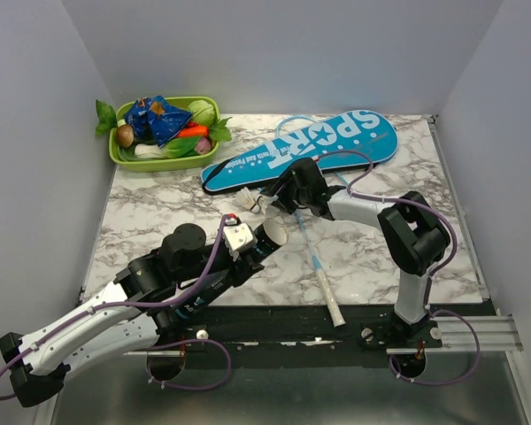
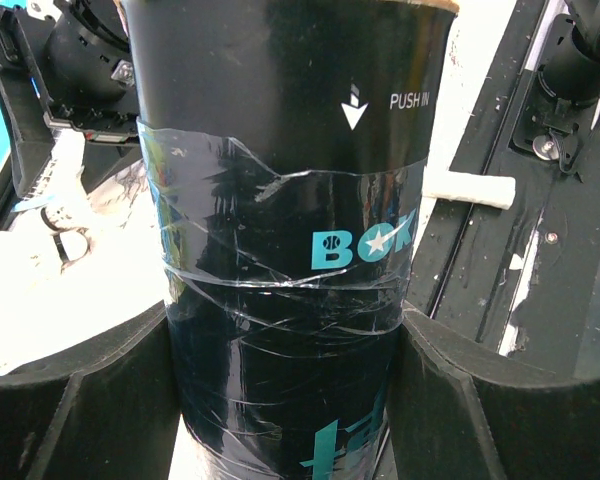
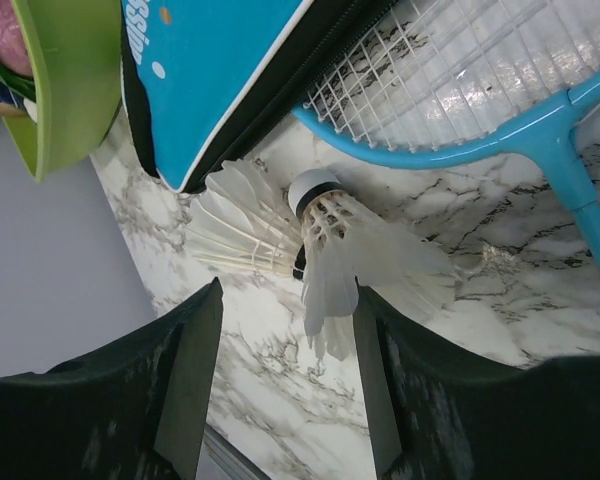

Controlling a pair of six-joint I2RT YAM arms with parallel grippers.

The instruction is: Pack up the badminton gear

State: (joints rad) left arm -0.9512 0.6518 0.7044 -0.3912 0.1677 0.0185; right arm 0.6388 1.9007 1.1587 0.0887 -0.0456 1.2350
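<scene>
A dark tube (image 2: 280, 250), wrapped in clear tape and lettered "PUSH IN" near its rim, was clamped between the 2 fingers (image 2: 90, 400) of the left gripper (image 2: 285, 400). White shuttlecocks (image 2: 40, 270) were seen at left, a white racket butt (image 2: 470, 188) at right.

I'm standing in what looks like a robotics lab cell. Plain pale walls (image 1: 35, 133) box in a marble-patterned tabletop (image 1: 150, 221) on three sides. A left arm (image 1: 97, 328) and a right arm (image 1: 411, 235) are fixed to a black base strip (image 1: 274, 320) at the near edge. Purple cables (image 1: 216, 252) loop off them, and an aluminium rail (image 1: 478, 335) lies alongside. A green tray (image 1: 159, 165) of toy vegetables (image 1: 202, 113) sits beside a blue cover lettered "SPORT" (image 1: 336, 142).
</scene>
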